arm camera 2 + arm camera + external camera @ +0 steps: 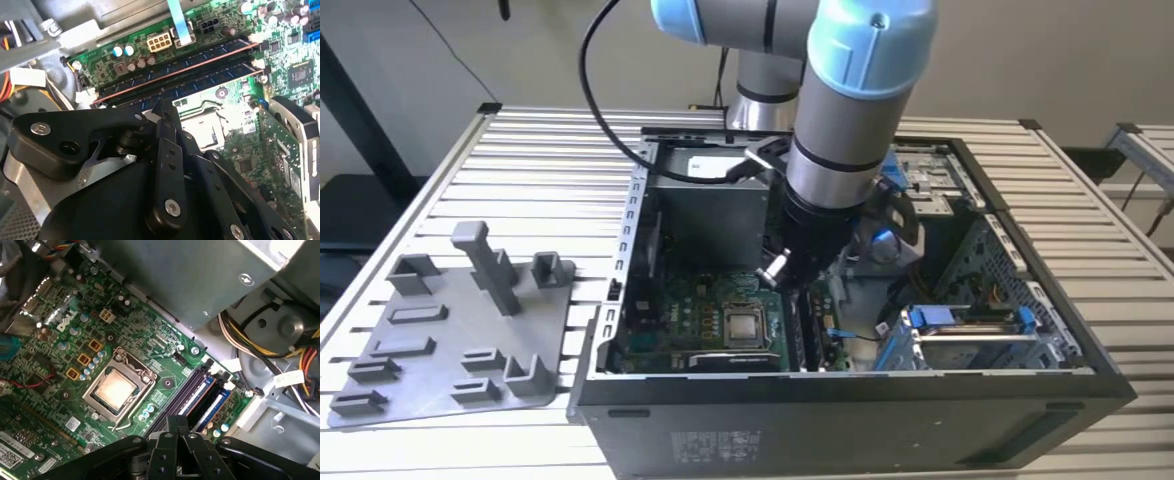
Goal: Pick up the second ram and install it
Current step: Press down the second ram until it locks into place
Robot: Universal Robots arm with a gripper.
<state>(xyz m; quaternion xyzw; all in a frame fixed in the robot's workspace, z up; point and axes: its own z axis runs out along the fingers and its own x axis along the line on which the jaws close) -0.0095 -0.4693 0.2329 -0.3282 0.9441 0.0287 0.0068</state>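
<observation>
My gripper [778, 278] is down inside the open computer case, over the memory slots [803, 330] of the green motherboard [680, 325]. In both wrist views the fingers are shut together, with the tips [162, 106] [178, 421] at the slots. The second ram [215, 80], a thin dark strip with blue chips, runs along a slot and passes right under the fingertips. Beside it, another ram [190, 62] stands in the neighbouring slot. Whether the second ram is fully seated is hidden by the fingers.
A grey plastic tray [440, 350] with posts lies on the slatted table at the exterior view's left. The case walls [854, 400] ring the board. The processor socket [116, 390], the power supply [707, 205] and cable bundles [260, 350] sit close to the slots.
</observation>
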